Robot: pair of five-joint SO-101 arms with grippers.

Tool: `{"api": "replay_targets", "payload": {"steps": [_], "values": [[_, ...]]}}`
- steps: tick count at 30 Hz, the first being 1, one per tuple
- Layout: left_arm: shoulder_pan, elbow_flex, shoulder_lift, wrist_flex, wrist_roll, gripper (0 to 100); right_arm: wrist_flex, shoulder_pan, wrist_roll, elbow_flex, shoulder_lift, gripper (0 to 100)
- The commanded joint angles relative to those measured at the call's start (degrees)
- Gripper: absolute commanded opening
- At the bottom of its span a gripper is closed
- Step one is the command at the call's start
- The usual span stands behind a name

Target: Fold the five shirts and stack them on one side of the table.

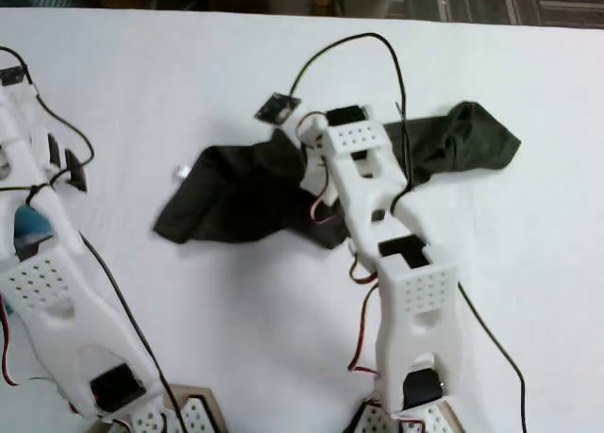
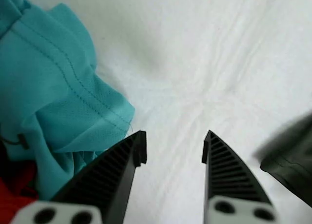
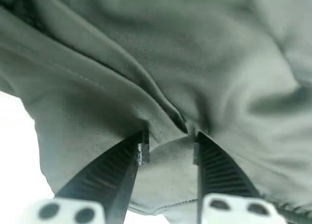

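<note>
Right gripper: jaws parted, tips against black shirt, mid high view.
Left gripper: jaws apart over white table, beside teal shirt.

White perforated plastic arms carry black motors, ribbed black jaws and red-black cables.

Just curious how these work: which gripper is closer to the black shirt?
Right. The right gripper sits on the black shirt; the left gripper is over bare table beside the teal shirt.
</note>
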Motion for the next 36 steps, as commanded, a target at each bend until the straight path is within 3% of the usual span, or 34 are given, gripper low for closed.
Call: {"api": "replay_targets", "payload": {"steps": [1,14,23,36], "values": [[-0.4,-0.3,-0.4,0.7,-0.3,22,1.4,-0.5,0.2,-3.7,-1.0,17.6],[-0.4,-0.3,-0.4,0.7,-0.3,22,3.2,-0.5,-0.1,-5.6,-0.3,17.3],[-0.4,-0.3,-0.4,0.8,-0.3,22,3.2,-4.2,-0.1,-6.1,0.9,15.0],[-0.4,-0.3,-0.4,0.7,-0.3,22,3.0,1.5,0.3,-9.2,2.0,16.6]]}}
